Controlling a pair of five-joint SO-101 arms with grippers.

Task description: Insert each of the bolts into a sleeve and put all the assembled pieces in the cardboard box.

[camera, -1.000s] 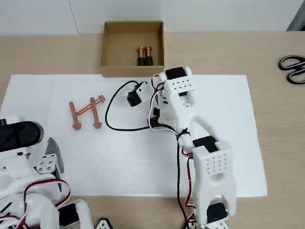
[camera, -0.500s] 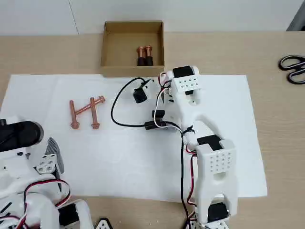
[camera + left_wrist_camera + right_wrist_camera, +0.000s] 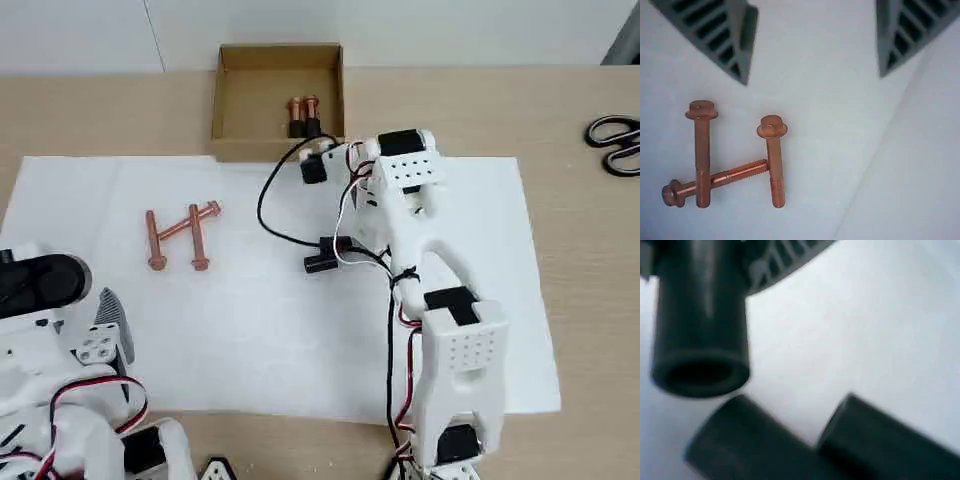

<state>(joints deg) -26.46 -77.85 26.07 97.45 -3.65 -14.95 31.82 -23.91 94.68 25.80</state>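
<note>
While bolts (image 3: 180,235) lie loose, the cardboard box (image 3: 245,95) holds two assembled pieces (image 3: 303,116).

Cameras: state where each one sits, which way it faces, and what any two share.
High view: fixed above the table, looking down on the white sheet, the box, three bolts, the left arm and the right arm.
Left wrist view: on the left arm's wrist, looking down through the open left claw at the bolts.
Right wrist view: on the right arm's wrist, looking close past the right claw, shut on a sleeve, at two more sleeves on the sheet.
Shared: high and left wrist views both show the bolts.
</note>
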